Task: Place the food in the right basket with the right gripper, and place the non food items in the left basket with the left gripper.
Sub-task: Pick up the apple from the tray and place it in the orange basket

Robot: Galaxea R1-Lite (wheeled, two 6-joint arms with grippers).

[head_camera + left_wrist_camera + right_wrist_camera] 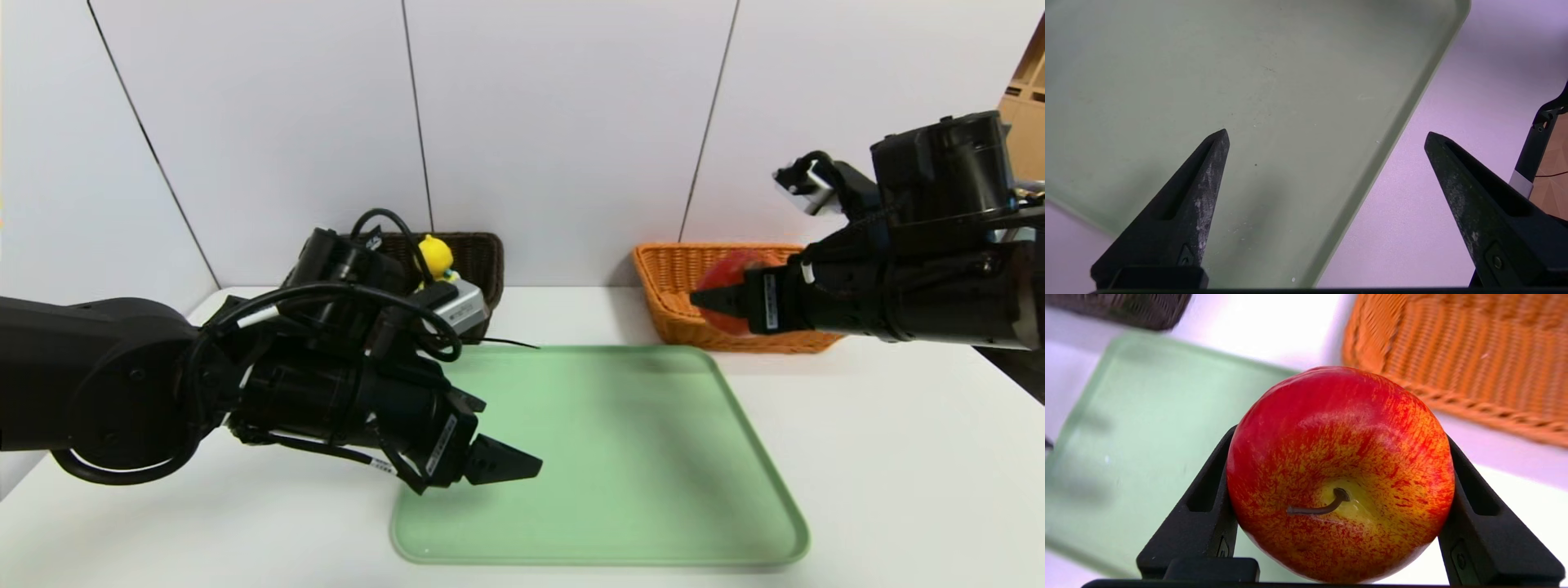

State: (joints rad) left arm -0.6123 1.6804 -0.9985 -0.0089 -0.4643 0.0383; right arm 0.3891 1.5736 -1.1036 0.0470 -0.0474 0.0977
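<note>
Apple (1339, 473), gripped by the right gripper (718, 298): centre it over the basket (673, 327) beyond the tray (604, 457), then lower gently; the left gripper (1327, 132), above the tray, gapes wide.

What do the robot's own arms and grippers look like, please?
Both arms are glossy black with rounded housings; the left has looping black cables with white tags. The left gripper and right gripper have black, tapering, pointed jaws and a small white label behind them.

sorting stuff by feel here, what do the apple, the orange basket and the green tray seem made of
Apple: real or imitation, unclear; glossy, mottled skin, thin brown stem.

Orange basket: wicker or woven plastic; ribbed weave, braided rim.

Green tray: probably plastic; smooth, moulded raised edge.
</note>
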